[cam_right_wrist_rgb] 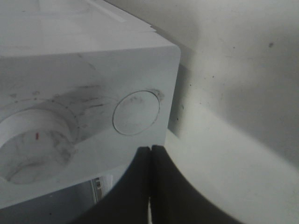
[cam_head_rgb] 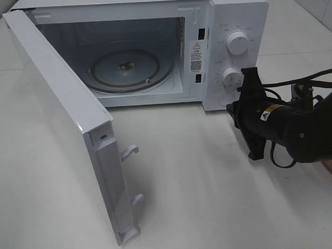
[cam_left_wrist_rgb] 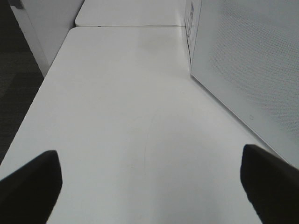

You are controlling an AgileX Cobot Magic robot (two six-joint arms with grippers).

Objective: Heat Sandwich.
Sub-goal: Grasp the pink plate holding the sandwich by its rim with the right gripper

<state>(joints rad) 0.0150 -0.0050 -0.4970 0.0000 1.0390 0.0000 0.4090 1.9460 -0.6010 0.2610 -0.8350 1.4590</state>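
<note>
Right arm (cam_head_rgb: 307, 130) finished in glossy black; small yellow-white label (cam_head_rgb: 271, 113) fixed near wrist; black cables (cam_head_rgb: 313, 76) routed alongside; left fingertips (cam_left_wrist_rgb: 30, 186) matte black.

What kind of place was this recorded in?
Likely a lab bench staged as a kitchen, not a home: a white microwave, door open, stands on plain white tables pushed together, with a black robot arm beside it.

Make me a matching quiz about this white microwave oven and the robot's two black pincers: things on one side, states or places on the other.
1. white microwave door
2. round glass turntable
3. left black pincer
4. right black pincer

A. shut, near round white button
B. swung open
C. open, above white table
D. inside the white microwave oven

Pairs: 1-B, 2-D, 3-C, 4-A.
</note>
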